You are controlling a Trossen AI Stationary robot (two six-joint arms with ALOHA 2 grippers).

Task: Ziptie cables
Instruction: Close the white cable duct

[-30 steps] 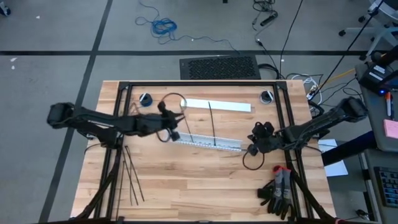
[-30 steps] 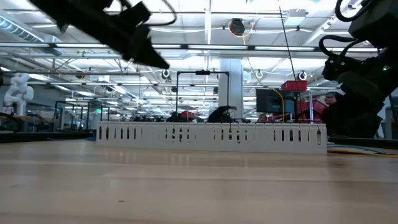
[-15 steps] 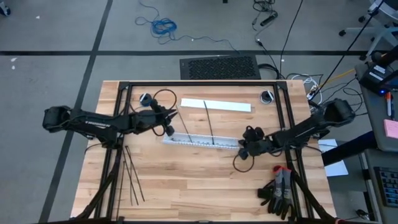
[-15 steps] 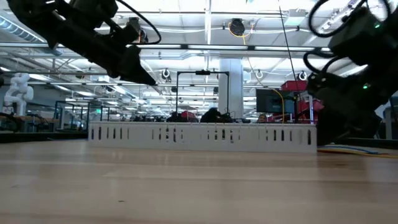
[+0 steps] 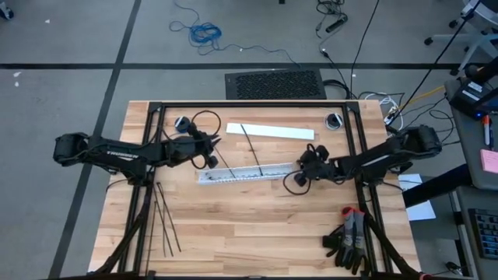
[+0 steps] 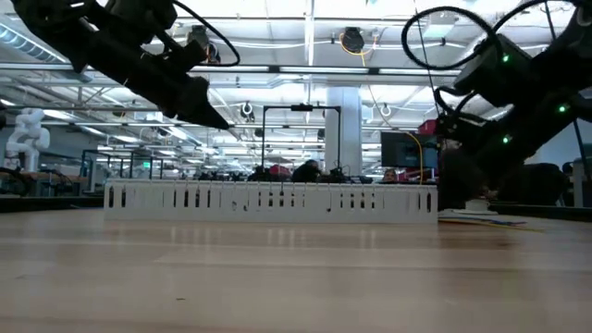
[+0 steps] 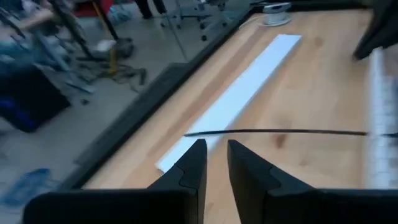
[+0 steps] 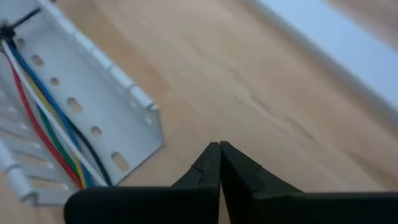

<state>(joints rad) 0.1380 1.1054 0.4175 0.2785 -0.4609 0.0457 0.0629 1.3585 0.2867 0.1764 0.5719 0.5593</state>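
A white slotted duct [image 5: 247,172] lies flat on the table's middle. The cables [image 8: 43,124], coloured wires, lie inside it. One black ziptie [image 5: 252,145] sticks into the duct with its lower end, and its free end lies toward the far edge over a white flat strip [image 5: 269,131]. Several more zipties [image 5: 163,222] lie near the left front. My left gripper [image 7: 214,154] hovers by the duct's left part, narrowly open with nothing in it. My right gripper [image 8: 219,148] is shut and stands at the duct's right end [image 5: 298,166]. My right gripper stands with its shut fingers slanting down beside the duct's right end [image 8: 155,134]. The right wrist view shows bare wood between the fingertips and that end. Whether the lower part of the fingers touches the duct, I cannot tell.
Black and red gloves [image 5: 348,239] lie at the near right corner. Two small round fittings [image 5: 182,123] [image 5: 334,120] sit near the far edge. A black frame [image 5: 249,104] borders the table. Bare wood lies open in front of the duct.
My right gripper has moved toward the table's left and then toward the far edge, staying shut. The duct has slid left and turned: its right end has swung toward the far edge. The ziptie in it has leaned leftward. My left gripper has drawn back leftward and sunk a little.
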